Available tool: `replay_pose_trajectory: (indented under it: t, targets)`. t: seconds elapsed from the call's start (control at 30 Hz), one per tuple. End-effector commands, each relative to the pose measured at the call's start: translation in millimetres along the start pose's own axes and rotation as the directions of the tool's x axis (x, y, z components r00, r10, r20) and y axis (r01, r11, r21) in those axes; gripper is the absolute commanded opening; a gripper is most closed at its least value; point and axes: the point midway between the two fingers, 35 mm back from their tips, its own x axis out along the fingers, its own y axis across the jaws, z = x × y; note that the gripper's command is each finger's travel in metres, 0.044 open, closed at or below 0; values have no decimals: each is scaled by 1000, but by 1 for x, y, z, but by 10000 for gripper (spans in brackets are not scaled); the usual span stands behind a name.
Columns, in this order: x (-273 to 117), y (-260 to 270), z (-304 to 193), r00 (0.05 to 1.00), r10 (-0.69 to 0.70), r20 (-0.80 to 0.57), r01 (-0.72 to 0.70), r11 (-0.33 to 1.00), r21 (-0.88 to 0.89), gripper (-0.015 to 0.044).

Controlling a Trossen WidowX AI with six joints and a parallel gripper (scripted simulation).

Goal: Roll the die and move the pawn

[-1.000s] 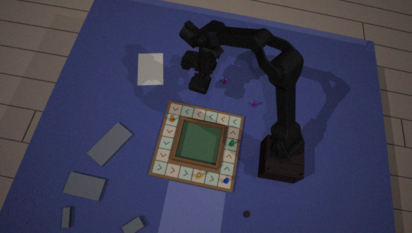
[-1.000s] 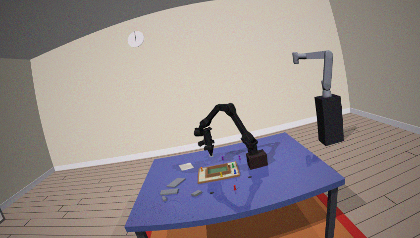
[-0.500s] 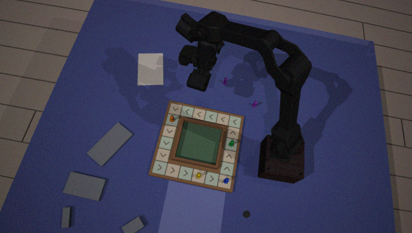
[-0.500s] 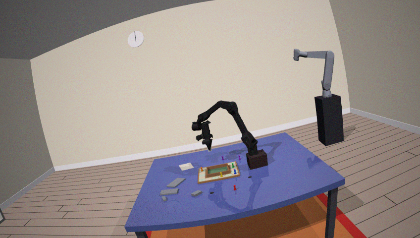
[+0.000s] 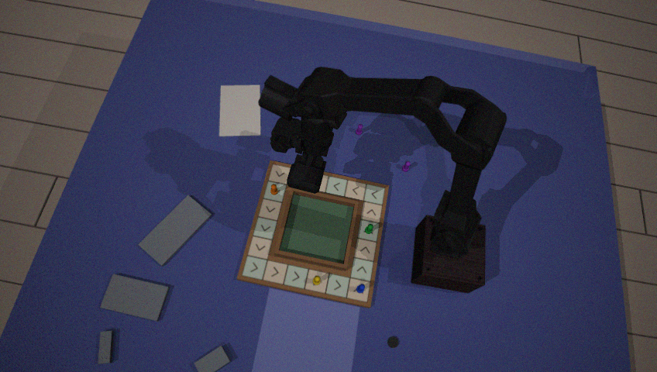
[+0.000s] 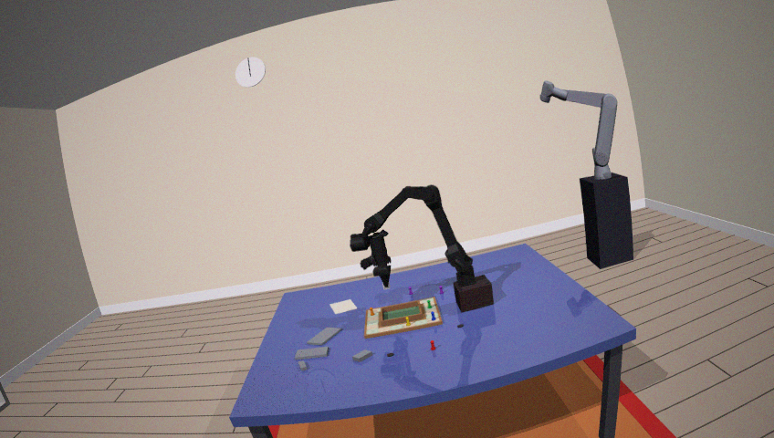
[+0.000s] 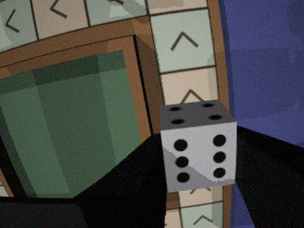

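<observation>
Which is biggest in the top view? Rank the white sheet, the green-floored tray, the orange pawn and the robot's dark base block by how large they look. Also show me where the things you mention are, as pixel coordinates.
1. Green-floored tray (image 5: 282,225) (image 6: 382,319)
2. Dark base block (image 5: 426,271) (image 6: 473,299) and white sheet (image 5: 239,110) (image 6: 343,307): too close to rank, since the arm partly covers the block
3. Orange pawn (image 5: 273,189) (image 6: 371,311)

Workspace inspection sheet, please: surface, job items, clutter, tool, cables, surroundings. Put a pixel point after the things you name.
Surface: blue table (image 5: 544,193) (image 6: 521,336), shadows across it.
Job items: board (image 5: 304,293) (image 6: 399,332) with tray (image 5: 318,225) (image 6: 402,313) (image 7: 71,133); orange pawn (image 5: 273,189) (image 6: 371,311) beside the tray; die (image 7: 199,154) above the board.
Clutter: grey blocks (image 5: 134,297) (image 6: 312,353), white sheet (image 5: 239,110) (image 6: 343,307), two purple pawns (image 5: 359,129) (image 6: 410,291), red pawn (image 6: 433,345) off the board.
Tool (image 5: 306,184) (image 6: 386,286) (image 7: 194,141): shut on the die.
Cables: nothing seen.
Surroundings: wall clock (image 6: 250,71), second arm (image 6: 605,130) on a black pedestal (image 6: 608,222), plank floor (image 6: 162,352).
</observation>
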Motion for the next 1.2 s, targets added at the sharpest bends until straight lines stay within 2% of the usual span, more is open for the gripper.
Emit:
replay_pose_trajectory:
  t: [0.0,0.47,0.6,0.87,1.17]
  targets:
    - [3,23,-5,1000,-4,5,4,1000,-12,0]
    - [21,96,-37,1000,4,3,-3,998,-68,0]
    - [24,103,-42,1000,5,8,-4,997,-73,0]
    - [33,102,-35,967,30,252,-12,997,-72,0]
    - [40,102,-30,846,46,531,-8,997,-74,0]
